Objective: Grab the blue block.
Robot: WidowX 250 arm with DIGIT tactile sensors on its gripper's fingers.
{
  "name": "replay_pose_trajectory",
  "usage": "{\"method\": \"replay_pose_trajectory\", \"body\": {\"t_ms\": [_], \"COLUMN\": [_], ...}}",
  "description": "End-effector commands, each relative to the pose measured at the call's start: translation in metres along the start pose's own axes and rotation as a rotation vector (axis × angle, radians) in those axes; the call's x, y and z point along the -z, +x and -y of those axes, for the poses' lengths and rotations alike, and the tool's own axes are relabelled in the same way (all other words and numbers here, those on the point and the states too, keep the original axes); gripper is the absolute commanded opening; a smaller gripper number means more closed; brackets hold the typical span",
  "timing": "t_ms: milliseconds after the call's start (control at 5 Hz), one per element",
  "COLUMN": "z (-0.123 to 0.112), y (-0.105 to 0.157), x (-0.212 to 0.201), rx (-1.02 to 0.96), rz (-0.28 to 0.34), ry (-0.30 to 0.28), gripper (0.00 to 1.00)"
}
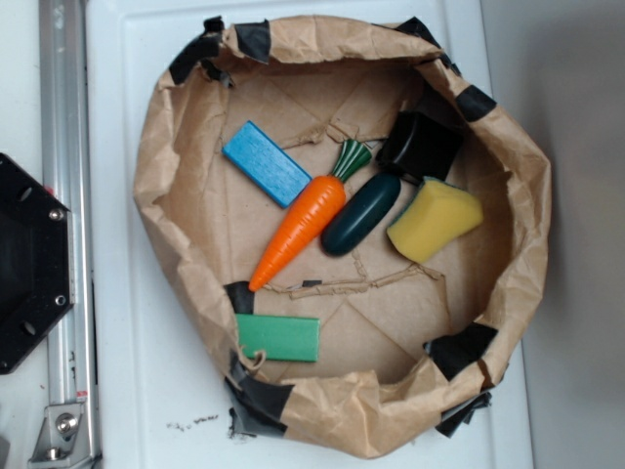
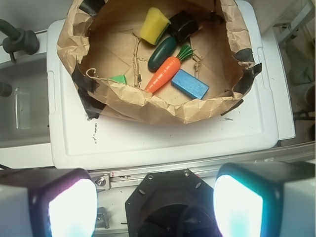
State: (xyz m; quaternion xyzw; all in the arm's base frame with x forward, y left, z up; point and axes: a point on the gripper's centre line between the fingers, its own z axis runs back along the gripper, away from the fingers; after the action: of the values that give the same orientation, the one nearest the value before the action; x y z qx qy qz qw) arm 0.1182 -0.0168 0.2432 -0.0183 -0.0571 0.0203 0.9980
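Six toys lie inside a crumpled brown paper wall (image 1: 166, 156), patched with black tape and standing on a white plastic surface (image 1: 127, 391). The paper floor is creased and scored with torn folds. The blue block (image 1: 266, 163) is a flat, smooth, bright sky-blue slab with plain faces and crisp edges; it lies at a slant in the upper left of the ring in the exterior view, one end just beside the carrot (image 1: 298, 228). The carrot is glossy orange with a ribbed green top. Beside it rests a dark green rounded oblong (image 1: 360, 214), then a yellow spongy wedge (image 1: 435, 219) and a black block (image 1: 420, 147). A green slab (image 1: 279, 338) lies near the lower paper wall. In the wrist view, the gripper (image 2: 153, 205) hangs well back from the ring, its jaws spread wide and holding nothing.
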Motion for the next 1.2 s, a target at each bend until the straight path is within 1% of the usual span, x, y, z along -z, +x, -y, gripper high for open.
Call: {"method": "replay_pose_trajectory", "body": {"t_ms": [0, 200, 400, 600, 800, 1000], "z": [0.0, -0.022, -0.038, -0.046, -0.037, -0.044], "y": [0.0, 0.045, 0.094, 0.124, 0.118, 0.093], "x": [0.0, 0.055, 0.09, 0.118, 0.134, 0.163], "rx": [0.0, 0.166, 0.216, 0.258, 0.318, 0.439], "rz": [0.0, 0.03, 0.055, 0.033, 0.012, -0.036], "ry": [0.0, 0.009, -0.012, -0.025, 0.004, 0.069], "gripper": [1.0, 1.0, 1.0, 1.0, 1.0, 1.0]}}
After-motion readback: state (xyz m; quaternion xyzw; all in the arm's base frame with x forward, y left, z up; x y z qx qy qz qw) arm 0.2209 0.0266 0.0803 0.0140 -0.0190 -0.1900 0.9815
